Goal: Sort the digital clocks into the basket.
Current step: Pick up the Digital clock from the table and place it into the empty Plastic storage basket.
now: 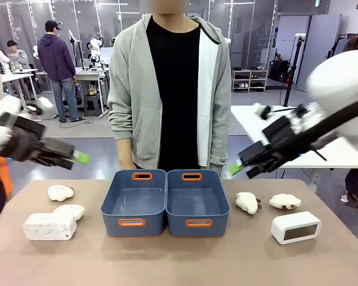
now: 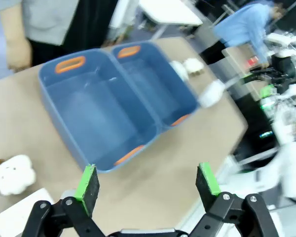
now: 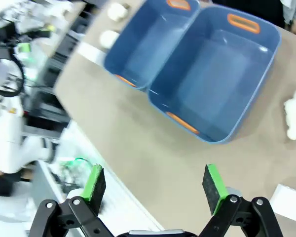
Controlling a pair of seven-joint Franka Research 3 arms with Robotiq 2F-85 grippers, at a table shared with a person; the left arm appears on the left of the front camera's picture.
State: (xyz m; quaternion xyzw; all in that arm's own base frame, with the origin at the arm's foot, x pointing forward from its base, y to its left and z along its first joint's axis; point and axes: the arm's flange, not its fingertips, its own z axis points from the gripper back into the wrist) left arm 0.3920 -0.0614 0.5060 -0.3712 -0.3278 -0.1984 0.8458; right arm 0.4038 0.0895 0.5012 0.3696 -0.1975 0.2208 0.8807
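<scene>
Table (image 1: 179, 268) wide under me, person (image 1: 167, 89) standing at the far edge, and dead centre the two blue baskets (image 1: 149, 225), side by side and touching. The front view gives me what the wrists can't: both arms at once, each raised well above the table, the left over the left end, the right over the right end, both slanting down and inward toward the baskets. The wrist views pay back with a look from above into the baskets, bare blue floors, and the left one catches the person's hand (image 2: 17, 52) hanging just past the far edge. Left gripper (image 2: 148, 180): green pads spread wide, nothing between them, touching nothing. Right gripper (image 3: 155, 185): same story, jaws wide apart, hanging in the air and gripping nothing. Dotted clock (image 1: 49, 226) lies on the table left of the baskets, well apart from them, just beside a plush toy. Smooth clock (image 1: 295, 227) sits right of the baskets, toward my edge, its window facing me. Four plush toys (image 1: 247, 202), two on each side, rest between the clocks and the far edge.
</scene>
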